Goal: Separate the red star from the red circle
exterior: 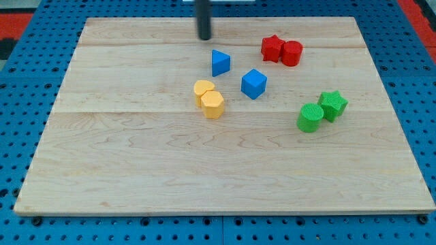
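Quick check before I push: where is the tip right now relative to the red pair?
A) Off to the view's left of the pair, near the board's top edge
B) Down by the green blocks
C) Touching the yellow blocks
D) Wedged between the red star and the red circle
A: my tip stands near the view's top, left of the red star and the red circle, which sit touching, and just above the blue triangle.
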Tool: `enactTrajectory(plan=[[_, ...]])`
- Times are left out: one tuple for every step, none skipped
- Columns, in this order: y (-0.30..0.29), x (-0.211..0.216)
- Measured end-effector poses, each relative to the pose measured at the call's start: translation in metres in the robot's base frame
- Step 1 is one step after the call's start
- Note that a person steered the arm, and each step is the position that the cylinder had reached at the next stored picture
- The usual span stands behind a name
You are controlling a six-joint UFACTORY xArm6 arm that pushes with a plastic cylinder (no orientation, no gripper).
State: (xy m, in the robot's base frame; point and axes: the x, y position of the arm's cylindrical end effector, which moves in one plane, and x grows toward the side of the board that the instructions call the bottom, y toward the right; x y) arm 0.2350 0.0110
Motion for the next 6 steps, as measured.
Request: enactTrajectory(plan=[[0.101, -0.013], [0.127, 0.013], [0.106, 0.044], [0.093, 0.026], [0.093, 0.01], [0.092, 0.037]])
